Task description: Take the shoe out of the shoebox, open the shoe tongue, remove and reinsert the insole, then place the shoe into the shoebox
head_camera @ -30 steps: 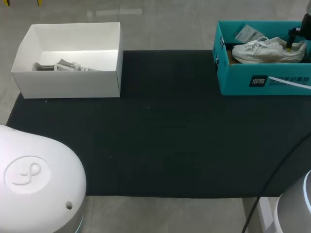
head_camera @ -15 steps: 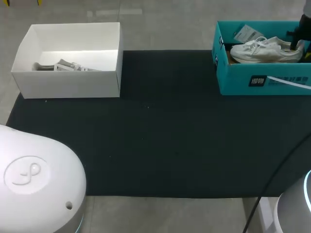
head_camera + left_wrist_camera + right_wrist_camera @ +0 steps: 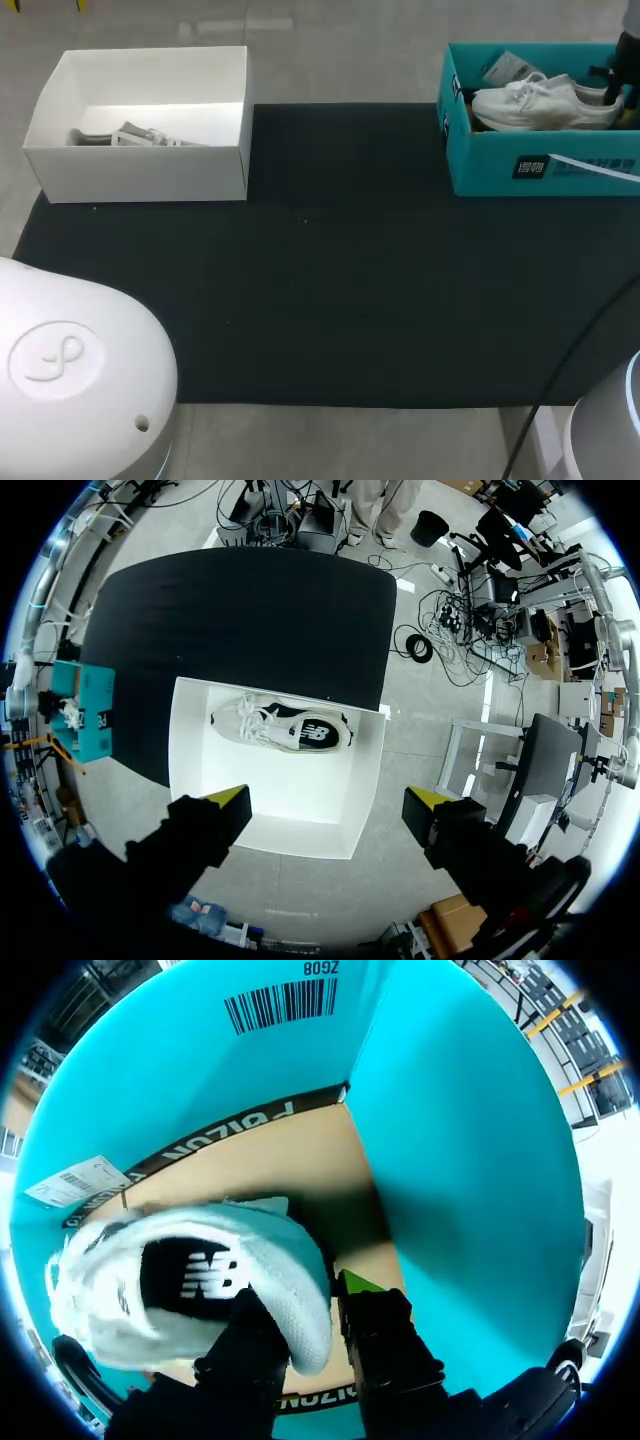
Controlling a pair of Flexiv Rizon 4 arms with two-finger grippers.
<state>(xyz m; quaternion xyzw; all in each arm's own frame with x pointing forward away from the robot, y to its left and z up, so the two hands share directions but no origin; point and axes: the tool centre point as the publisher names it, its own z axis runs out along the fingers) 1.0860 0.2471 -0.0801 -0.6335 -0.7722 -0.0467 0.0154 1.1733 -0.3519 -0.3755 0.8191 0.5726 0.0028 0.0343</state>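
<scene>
Task's thing: the white sneaker [image 3: 545, 102] is in the teal shoebox [image 3: 480, 160] at the desk's far right corner, with its toe toward the left edge.
Right pincer [image 3: 312, 1305]: clamped on the sneaker's heel end, with a finger on either side.
Left pincer [image 3: 331, 802]: spread wide and holding nothing, above the white box [image 3: 140, 170] at the far left corner, where another sneaker [image 3: 290, 728] lies.
Step, as I judge it: getting the shoe out of the shoebox.
Risk, pivot: the hold is at the heel only, so the long toe end hangs unsupported. Its weight could swing the shoe down between the fingers or pull it free.
Risk, snag: the toe or the loose laces could catch the shoebox wall on the way out. A light cardboard box so near the desk's edge could then be dragged or tipped.
Risk, tag: the paper tag [image 3: 510, 68] lies just beside the laces and might tangle and come along.
Risk, soft heel: the padding may give under the squeeze, which would loosen the hold.
</scene>
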